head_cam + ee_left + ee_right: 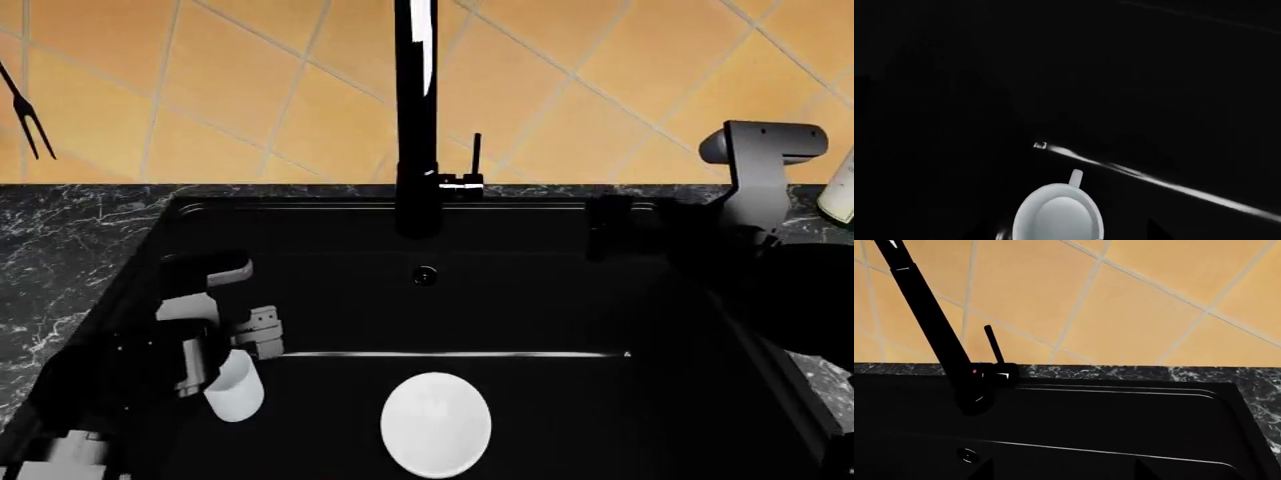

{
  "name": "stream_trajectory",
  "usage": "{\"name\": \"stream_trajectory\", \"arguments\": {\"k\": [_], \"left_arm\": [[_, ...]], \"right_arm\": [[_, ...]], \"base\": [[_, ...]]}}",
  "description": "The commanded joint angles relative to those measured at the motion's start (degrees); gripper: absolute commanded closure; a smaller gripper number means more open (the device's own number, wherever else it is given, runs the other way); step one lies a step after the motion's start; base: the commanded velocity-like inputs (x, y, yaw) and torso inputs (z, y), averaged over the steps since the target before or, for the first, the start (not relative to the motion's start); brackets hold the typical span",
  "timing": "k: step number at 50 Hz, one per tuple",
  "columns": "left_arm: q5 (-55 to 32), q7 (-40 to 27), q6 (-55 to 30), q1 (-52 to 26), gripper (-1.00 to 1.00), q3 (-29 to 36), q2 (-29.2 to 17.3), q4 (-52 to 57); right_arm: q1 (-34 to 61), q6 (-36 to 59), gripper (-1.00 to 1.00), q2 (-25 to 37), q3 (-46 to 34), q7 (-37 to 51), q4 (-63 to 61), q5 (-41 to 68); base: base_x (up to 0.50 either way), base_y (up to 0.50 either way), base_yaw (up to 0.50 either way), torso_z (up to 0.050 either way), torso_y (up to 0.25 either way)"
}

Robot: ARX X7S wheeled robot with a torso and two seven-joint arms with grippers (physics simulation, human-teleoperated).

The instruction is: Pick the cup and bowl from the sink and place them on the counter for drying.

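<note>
nothing's drying on the counter [67, 250] yet: the left gripper [247, 355] is open at the cup [235, 390] down in the sink [534, 300], the bowl [435, 423] is still sitting at 6 o'clock, and i can't tell the right gripper's jaws.

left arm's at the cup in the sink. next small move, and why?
Probably lower the open left gripper further around the cup and close it, then lift straight up. The head view shows the cup at its fingertips, low in the sink; the left wrist view shows its open mouth close below the camera. The jaws don't grip it yet. The bowl lies apart, so lifting shouldn't disturb it.
</note>
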Motion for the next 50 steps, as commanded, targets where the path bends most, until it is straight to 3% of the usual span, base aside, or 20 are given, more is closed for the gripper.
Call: {"name": "stream_trajectory", "arguments": {"k": [1, 17, 23, 50], "left_arm": [[3.78, 3.76, 6.08, -2.58, -1.00, 1.97, 1.79, -10.59], [9.10, 14.65, 13.49, -8.53, -1.00, 6.92, 5.07, -30.65], [12.83, 19.55, 20.14, -12.72, -1.00, 8.55, 7.64, -44.45], [34.79, 27.32, 17.91, -9.00, -1.00, -10.63, 8.03, -44.62]], "right_arm": [[-0.65, -0.45, -1.00, -0.29, 0.23, -0.30, 0.12, 0.93], [-1.65, -0.92, -1.00, -0.02, 0.26, 0.24, -0.03, 1.31], [-1.72, -1.16, -1.00, -0.06, -0.45, 0.04, 0.47, 1.16], [-2.65, -2.46, -1.00, -0.01, -2.00, -0.31, 1.40, 1.11]], "base": [[0.00, 0.00, 0.00, 0.000, 0.000], [0.00, 0.00, 0.00, 0.000, 0.000], [0.00, 0.00, 0.00, 0.000, 0.000], [0.00, 0.00, 0.00, 0.000, 0.000]]}}
